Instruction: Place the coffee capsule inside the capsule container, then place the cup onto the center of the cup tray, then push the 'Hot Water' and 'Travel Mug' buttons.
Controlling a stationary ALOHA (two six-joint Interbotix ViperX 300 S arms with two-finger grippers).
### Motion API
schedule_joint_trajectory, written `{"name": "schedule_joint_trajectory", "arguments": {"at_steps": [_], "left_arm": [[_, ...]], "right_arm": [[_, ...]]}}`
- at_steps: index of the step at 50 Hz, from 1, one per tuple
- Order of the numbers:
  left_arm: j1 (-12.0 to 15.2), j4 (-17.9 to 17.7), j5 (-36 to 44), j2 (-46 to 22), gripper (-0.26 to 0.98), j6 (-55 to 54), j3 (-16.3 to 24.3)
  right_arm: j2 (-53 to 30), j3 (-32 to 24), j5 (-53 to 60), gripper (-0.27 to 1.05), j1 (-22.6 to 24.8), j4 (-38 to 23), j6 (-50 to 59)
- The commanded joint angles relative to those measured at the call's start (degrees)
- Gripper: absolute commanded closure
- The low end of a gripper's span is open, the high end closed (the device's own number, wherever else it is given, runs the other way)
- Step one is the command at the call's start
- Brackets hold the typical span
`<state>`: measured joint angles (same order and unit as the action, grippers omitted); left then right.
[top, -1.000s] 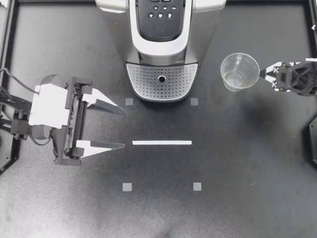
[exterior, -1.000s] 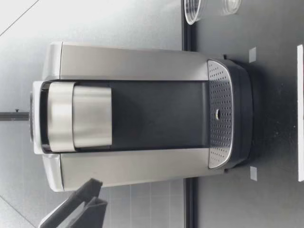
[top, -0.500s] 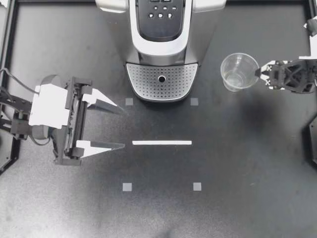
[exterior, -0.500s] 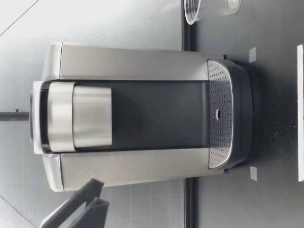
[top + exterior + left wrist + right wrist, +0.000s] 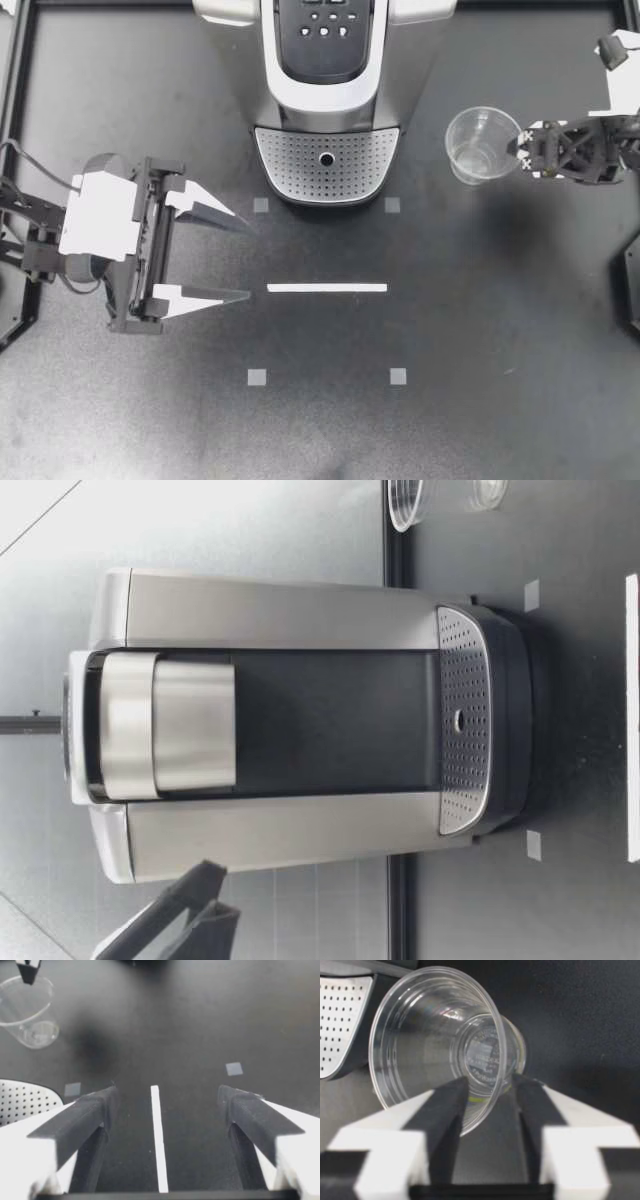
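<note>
The cup point(image 5: 484, 145) is standing upright on the table point(image 5: 480, 330), off to the right of the coffee machine point(image 5: 327, 60). It's near the perforated cup tray point(image 5: 327, 165) but not on it, there's bare table between them.

My right gripper point(image 5: 524, 150) comes in from the right side and its tip sits right at the cup's rim. From the right wrist view the two fingers straddle the near wall of the cup, one over the inside and one on the outside down by the base. There's a visible gap between them though, so they're apart rather than pinched on it, as far as I can see. The left wrist view shows the same thing from across the table: a fingertip sits at the rim of the clear cup.

My left gripper point(image 5: 247, 257) is way over on the left, well apart from the cup, fingers spread wide with nothing between them. It points toward the end of the white strip point(image 5: 327, 288) taped on the table in front of the machine.

The machine's buttons point(image 5: 324, 32) are up on its top panel, nothing is touching them.

In the low view a gripper point(image 5: 228, 888) with dark fingers shows beside the machine, raised off the table.
</note>
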<state>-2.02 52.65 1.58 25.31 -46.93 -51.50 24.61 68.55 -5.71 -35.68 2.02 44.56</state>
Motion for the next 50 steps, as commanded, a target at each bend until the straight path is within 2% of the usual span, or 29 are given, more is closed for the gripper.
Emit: {"name": "schedule_joint_trajectory", "arguments": {"at_steps": [1,24,31,37,44,50], "left_arm": [[0.18,-0.09,0.26,0.62,0.03,0.00,0.53],[0.09,-0.09,0.26,0.97,0.04,0.09,0.00],[0.09,-0.09,0.26,1.32,0.04,0.00,-0.18],[0.18,-0.09,0.26,1.49,0.04,0.09,-0.18],[0.09,-0.09,0.26,1.58,0.04,0.09,-0.26],[0.09,-0.09,0.26,1.58,0.04,0.00,-0.26]], "right_arm": [[-0.18,-1.32,-0.26,0.38,-0.26,0.00,-0.18],[4.31,-1.32,-1.05,0.68,-0.09,0.26,0.09],[6.59,-1.49,-0.79,0.69,1.85,2.20,1.67],[6.68,-2.55,0.53,0.69,5.45,3.43,4.22],[3.52,-5.10,4.57,0.69,9.14,3.43,7.65],[-0.79,-7.21,7.21,0.69,9.93,3.43,8.88]]}}
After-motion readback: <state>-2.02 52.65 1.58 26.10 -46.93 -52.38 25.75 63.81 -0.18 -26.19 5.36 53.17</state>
